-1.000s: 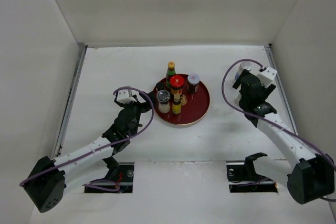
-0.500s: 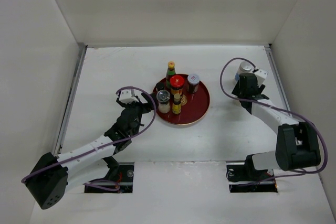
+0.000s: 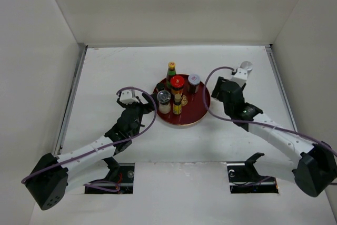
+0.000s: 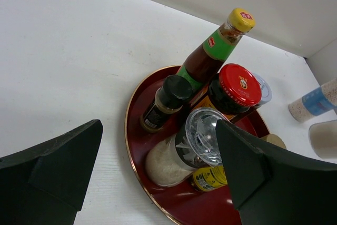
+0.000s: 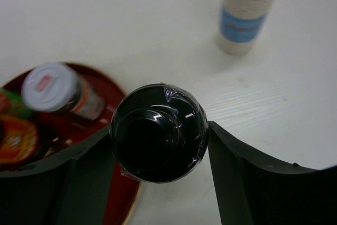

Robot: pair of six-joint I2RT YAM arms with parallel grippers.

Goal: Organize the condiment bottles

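The round red tray (image 3: 197, 113) holds a green yellow-capped bottle (image 3: 171, 69), a red-lidded jar (image 3: 177, 84), a grey-lidded dark jar (image 3: 194, 81), a clear shaker (image 3: 164, 101) and a slim amber bottle (image 3: 177, 104). The left wrist view also shows a small dark black-capped bottle (image 4: 166, 101) on the tray beside the shaker (image 4: 189, 146). My right gripper (image 3: 225, 95) is shut on a black-capped bottle (image 5: 158, 133) just right of the tray's rim. A tall white bottle (image 3: 244, 67) stands behind it on the table. My left gripper (image 3: 149, 106) is open and empty at the tray's left edge.
White walls enclose the table on the left, back and right. The tall white bottle with a blue label (image 5: 245, 14) stands near the back right corner. Two mount openings sit at the near edge by the arm bases (image 3: 117, 175).
My right gripper has moved left from beside the tall white bottle to the tray's right rim, carrying the black-capped bottle. The left arm has barely moved.
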